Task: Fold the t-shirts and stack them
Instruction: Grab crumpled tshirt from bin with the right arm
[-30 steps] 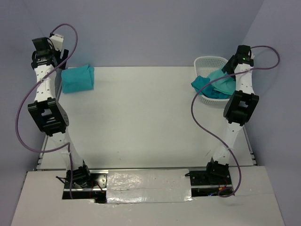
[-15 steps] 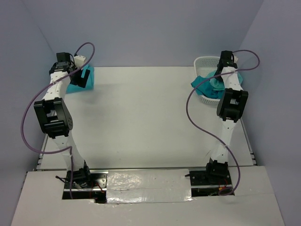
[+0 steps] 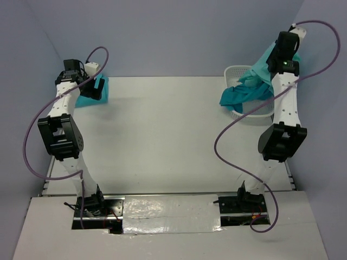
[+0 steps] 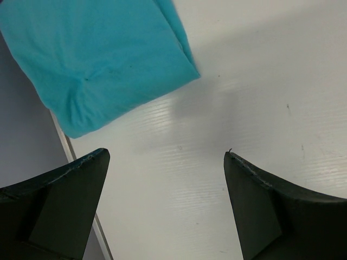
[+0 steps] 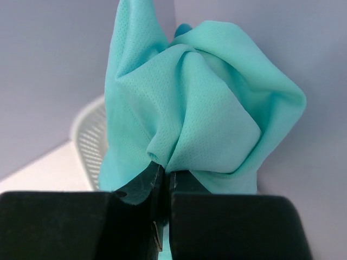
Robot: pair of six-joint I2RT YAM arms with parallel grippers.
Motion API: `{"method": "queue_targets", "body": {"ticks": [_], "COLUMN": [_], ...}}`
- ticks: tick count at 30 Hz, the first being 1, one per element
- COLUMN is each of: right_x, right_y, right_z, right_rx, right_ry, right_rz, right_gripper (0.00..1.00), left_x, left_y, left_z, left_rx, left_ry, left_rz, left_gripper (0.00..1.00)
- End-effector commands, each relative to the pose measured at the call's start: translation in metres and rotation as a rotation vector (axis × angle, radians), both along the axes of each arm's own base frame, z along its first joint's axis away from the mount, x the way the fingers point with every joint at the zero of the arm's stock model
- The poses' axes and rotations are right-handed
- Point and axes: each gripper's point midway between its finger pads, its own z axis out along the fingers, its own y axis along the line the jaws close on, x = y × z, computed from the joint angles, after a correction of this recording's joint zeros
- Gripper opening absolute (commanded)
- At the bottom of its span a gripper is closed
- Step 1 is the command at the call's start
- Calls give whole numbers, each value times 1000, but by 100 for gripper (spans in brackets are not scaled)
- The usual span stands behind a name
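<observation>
the greener t-shirt (image 3: 262, 64) hung down from the right gripper (image 5: 162, 176) — jaws pinched shut on it — over the basket (image 3: 237, 71) at the far right corner of the table (image 3: 162, 135); the left gripper (image 4: 165, 157) gaped empty.

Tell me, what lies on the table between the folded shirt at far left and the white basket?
Nothing: the top view shows bare table from the folded shirt to the basket.

On the white counter (image 3: 162, 135), a folded turquoise t-shirt (image 4: 108, 54) was laid flat at the far left corner, and a white lattice basket (image 3: 238, 69) was set at the far right corner.
</observation>
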Motion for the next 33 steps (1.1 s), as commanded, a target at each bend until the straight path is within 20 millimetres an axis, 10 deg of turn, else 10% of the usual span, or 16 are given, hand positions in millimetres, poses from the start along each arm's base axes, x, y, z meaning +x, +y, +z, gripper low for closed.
{"method": "queue_targets", "body": {"ticks": [1,4,9,15,23,28,33], "right_x": [-9,-7,2,5,52,53,38], "right_y": [15,25,38,54,50,30,16], "right_z": [60,52,-29,-142,-179,-179,-169], "right_rx": [-41,-9,102,225,240,138,34], "right_ry": [-134,-122,61,272,306,324,328], "right_rz": [86,142,196,274,251,136,67], "right_gripper": [0,2,10,50,55,41,0], "left_x": [1,-2,-5,-5,-3,-4,-6], "left_y": [-15,-18,-19,-19,-22,-22,-23], "left_z": [57,62,62,43,20,12,7], "left_rx": [-40,-43,-46,-54,-77,-77,-86], "left_ry": [-128,-137,-135,-97,-43,-25,-12], "left_rz": [-26,-36,-41,-41,-47,-51,-49], "left_gripper": [99,99,99,99,99,99,99]}}
